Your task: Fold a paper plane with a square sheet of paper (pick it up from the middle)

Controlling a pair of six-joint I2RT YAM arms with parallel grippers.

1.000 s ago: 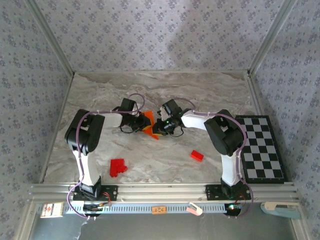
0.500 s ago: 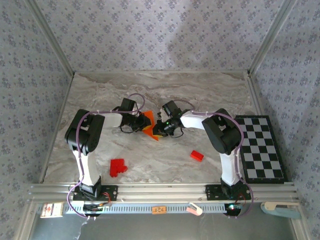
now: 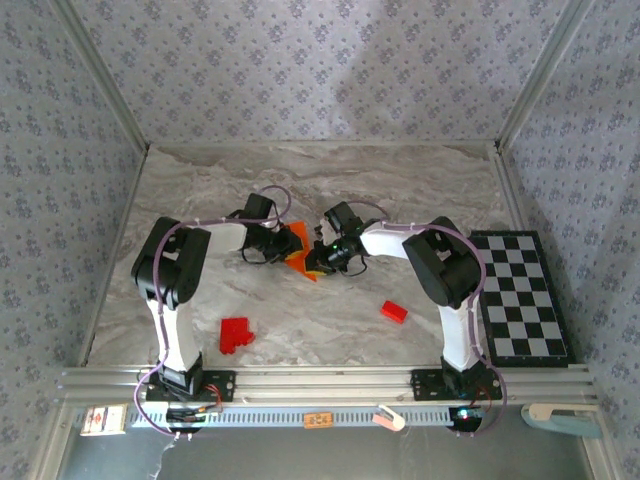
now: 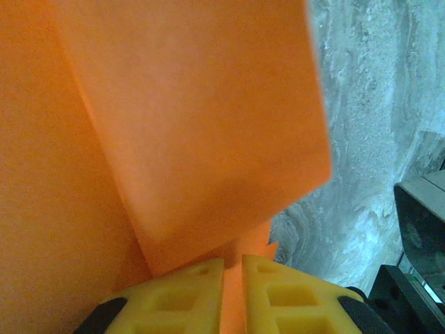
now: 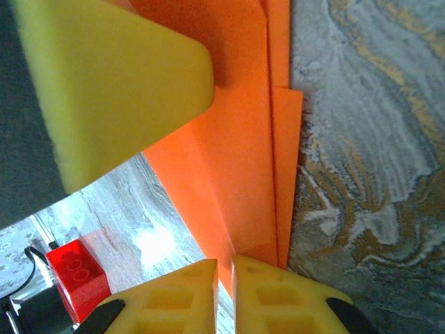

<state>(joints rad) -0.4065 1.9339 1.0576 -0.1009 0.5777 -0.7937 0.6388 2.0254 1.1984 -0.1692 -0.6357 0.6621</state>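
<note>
Around, patterned walls (image 3: 320, 70) enclose the marbled tabletop (image 3: 300, 170); red blocks (image 3: 235, 334) and a chequered board (image 3: 520, 295) lie aside; left hand (image 4: 233, 270) and right hand (image 5: 224, 270) each press on the orange paper (image 4: 174, 125).

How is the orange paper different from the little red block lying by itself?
The orange paper is thin and folded; the red block is chunky. The paper is pressed down by the left gripper and right gripper; the block lies loose on the table. Both are plain, bright colours.

Lab cell w/ alu frame (image 3: 320, 383)
</note>
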